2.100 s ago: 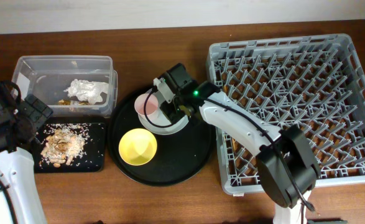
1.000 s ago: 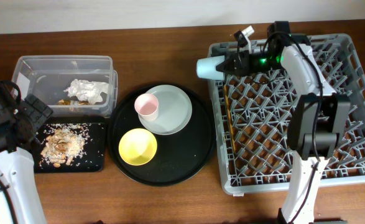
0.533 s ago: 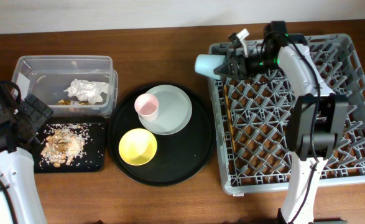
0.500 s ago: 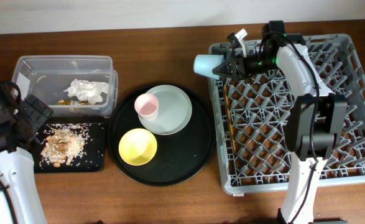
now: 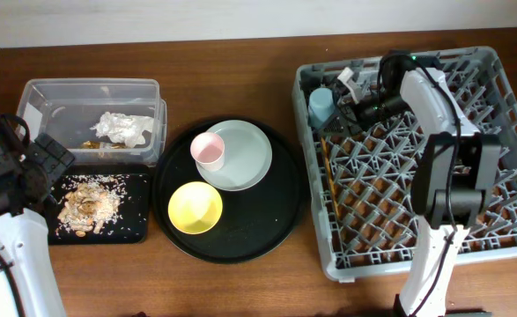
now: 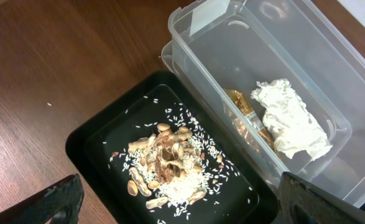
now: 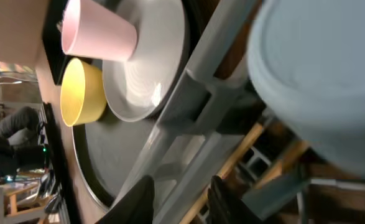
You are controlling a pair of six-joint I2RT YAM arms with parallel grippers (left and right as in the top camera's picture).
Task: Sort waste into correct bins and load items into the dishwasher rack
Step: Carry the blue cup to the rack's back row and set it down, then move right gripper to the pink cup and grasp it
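Small light-blue cup (image 5: 321, 106) sitting in the back left corner of the large grey plastic dishwasher rack (image 5: 469, 238), right gripper (image 5: 346, 104) just beside it, jaws a little spread, holding nothing, left gripper (image 6: 185, 208) over the shallow black rectangular tray (image 6: 89, 146), jaws spread wide.

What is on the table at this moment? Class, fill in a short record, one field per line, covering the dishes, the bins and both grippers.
rack: right side of table
blue cup: in the rack's far left corner
chopsticks: lying in the rack
round tray: holds plate, pink cup, bowl
pink cup: on the plate's left edge
bowl: yellow, beside the plate
tub: napkin and wrapper inside
black tray: scraps
left gripper: open, above black tray
right gripper: open, beside blue cup
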